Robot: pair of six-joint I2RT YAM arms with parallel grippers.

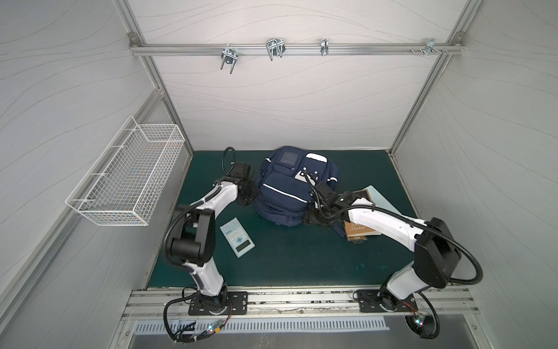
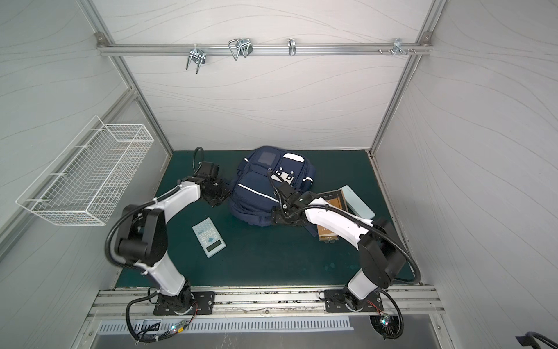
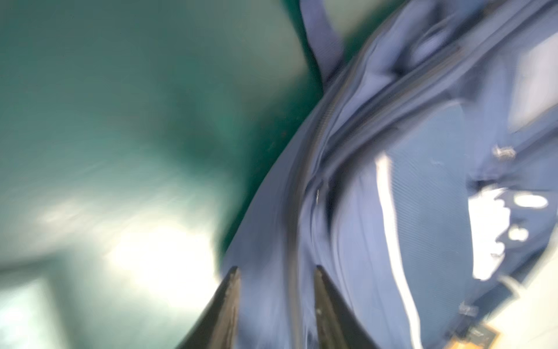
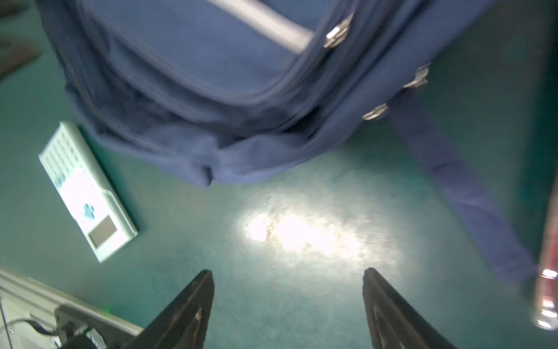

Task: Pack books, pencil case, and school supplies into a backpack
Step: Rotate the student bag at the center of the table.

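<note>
The navy backpack (image 1: 287, 190) (image 2: 259, 190) lies on the green mat in both top views, its pockets zipped. My left gripper (image 1: 249, 198) (image 3: 276, 272) is at its left side with the jaws apart; blurred backpack (image 3: 422, 181) fabric and a zip seam show in the gap. At the pack's front right corner, my right gripper (image 1: 308, 217) (image 4: 288, 272) is open over bare mat. The calculator (image 1: 237, 237) (image 4: 87, 193) lies front left. A brown-tan book (image 1: 357, 231) sits partly under my right arm. A second book (image 1: 363, 195) and the pale blue pencil case (image 1: 382, 201) lie behind it.
A white wire basket (image 1: 126, 178) hangs on the left wall. Metal hooks (image 1: 274, 50) sit on the rear rail. A backpack strap (image 4: 453, 181) trails across the mat (image 1: 287, 263), and a blurred reddish thing (image 4: 548, 272) shows at the right wrist view's edge.
</note>
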